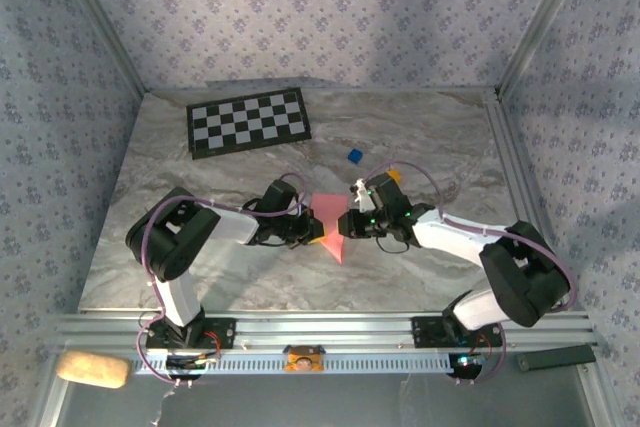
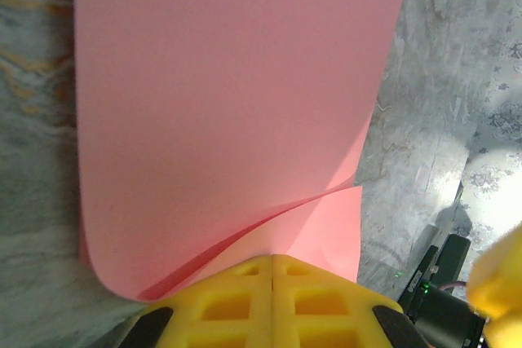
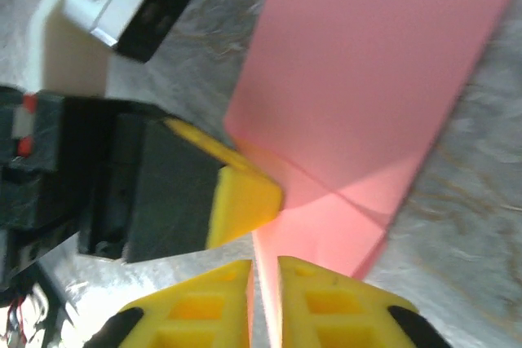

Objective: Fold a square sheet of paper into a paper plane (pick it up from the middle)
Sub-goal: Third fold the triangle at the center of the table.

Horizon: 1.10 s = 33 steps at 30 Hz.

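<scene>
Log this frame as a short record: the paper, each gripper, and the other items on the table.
paper sheet: salmon pink, partly folded and curled over, mid-table between the two grippers
left gripper: shut on the paper sheet's edge
right gripper: jaws slightly apart, paper edge in the gap
checkerboard mat: flat, far left of the table
blue block: small, beyond the paper, untouched

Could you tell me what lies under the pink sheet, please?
Marbled table shows around the pink sheet; whatever lies directly beneath it is covered.
</scene>
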Each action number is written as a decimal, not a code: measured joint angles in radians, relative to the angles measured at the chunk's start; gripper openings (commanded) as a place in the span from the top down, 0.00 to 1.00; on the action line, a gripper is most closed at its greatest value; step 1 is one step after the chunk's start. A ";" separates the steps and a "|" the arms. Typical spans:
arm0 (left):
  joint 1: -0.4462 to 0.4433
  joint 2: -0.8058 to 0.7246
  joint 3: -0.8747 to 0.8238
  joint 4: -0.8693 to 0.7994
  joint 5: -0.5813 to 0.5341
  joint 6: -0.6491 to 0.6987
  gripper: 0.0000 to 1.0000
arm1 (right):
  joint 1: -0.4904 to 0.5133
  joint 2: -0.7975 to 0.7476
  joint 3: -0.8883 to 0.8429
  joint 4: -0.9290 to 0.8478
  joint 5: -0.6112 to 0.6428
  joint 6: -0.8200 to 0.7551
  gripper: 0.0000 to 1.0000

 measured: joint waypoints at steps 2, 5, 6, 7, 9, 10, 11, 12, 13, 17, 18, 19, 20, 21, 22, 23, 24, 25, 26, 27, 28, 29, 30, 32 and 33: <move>0.000 0.000 0.002 -0.005 0.000 0.000 1.00 | 0.028 0.003 0.001 0.005 -0.018 0.014 0.94; -0.001 0.004 0.006 -0.005 0.000 0.001 1.00 | 0.072 0.040 0.011 0.006 -0.040 0.023 0.96; -0.001 0.005 0.008 -0.005 0.000 0.003 1.00 | 0.084 0.062 0.018 0.006 -0.045 0.024 0.96; -0.001 0.005 0.008 -0.005 0.000 0.004 1.00 | 0.093 0.081 0.026 0.005 -0.048 0.027 0.96; -0.002 0.005 0.008 -0.005 0.000 0.006 1.00 | 0.107 0.117 0.042 0.002 -0.052 0.027 0.96; -0.002 0.005 0.008 -0.005 0.000 0.006 1.00 | 0.111 0.130 0.050 0.000 -0.052 0.028 0.96; -0.002 0.005 0.008 -0.005 0.000 0.007 1.00 | 0.115 0.147 0.060 0.000 -0.052 0.028 0.97; -0.002 0.005 0.008 -0.005 0.000 0.007 1.00 | 0.117 0.162 0.069 -0.001 -0.052 0.031 0.97; -0.002 0.005 0.008 -0.005 0.000 0.007 1.00 | 0.119 0.174 0.075 -0.001 -0.052 0.031 0.97; -0.002 0.005 0.008 -0.005 0.000 0.007 1.00 | 0.119 0.208 0.093 -0.006 -0.051 0.034 0.97; -0.002 0.005 0.008 -0.005 0.000 0.007 1.00 | 0.119 0.218 0.098 -0.008 -0.051 0.034 0.97; -0.002 0.005 0.008 -0.006 0.000 0.007 1.00 | 0.119 0.225 0.101 -0.012 -0.051 0.034 0.97; -0.002 0.005 0.009 -0.006 0.000 0.007 1.00 | 0.120 0.229 0.101 -0.014 -0.051 0.034 0.97; -0.002 0.005 0.009 -0.006 0.000 0.007 1.00 | 0.121 0.233 0.101 -0.017 -0.051 0.034 0.97; -0.002 0.006 0.009 -0.006 0.000 0.007 1.00 | 0.121 0.237 0.101 -0.019 -0.050 0.034 0.97; -0.002 0.006 0.009 -0.006 0.000 0.007 1.00 | 0.121 0.240 0.101 -0.021 -0.048 0.034 0.97; -0.002 0.006 0.009 -0.006 0.000 0.007 1.00 | 0.121 0.242 0.101 -0.025 -0.047 0.034 0.97; -0.002 0.006 0.009 -0.006 0.000 0.007 1.00 | 0.121 0.243 0.100 -0.026 -0.046 0.034 0.97; -0.002 0.006 0.009 -0.007 0.000 0.008 1.00 | 0.121 0.243 0.100 -0.026 -0.045 0.034 0.97; -0.002 0.006 0.009 -0.007 0.000 0.008 1.00 | 0.121 0.243 0.100 -0.026 -0.044 0.034 0.97; -0.002 0.006 0.009 -0.008 0.000 0.010 1.00 | 0.121 0.243 0.100 -0.026 -0.044 0.034 0.97; -0.002 0.006 0.009 -0.008 0.000 0.011 1.00 | 0.121 0.243 0.098 -0.025 -0.044 0.034 0.97; -0.002 0.006 0.010 -0.009 0.000 0.014 1.00 | 0.121 0.243 0.093 -0.023 -0.043 0.035 0.96; -0.002 0.006 0.013 -0.015 0.000 0.016 1.00 | 0.121 0.243 0.084 -0.023 -0.043 0.042 0.96; -0.002 0.006 0.014 -0.018 0.000 0.018 1.00 | 0.121 0.242 0.079 -0.019 -0.044 0.045 0.96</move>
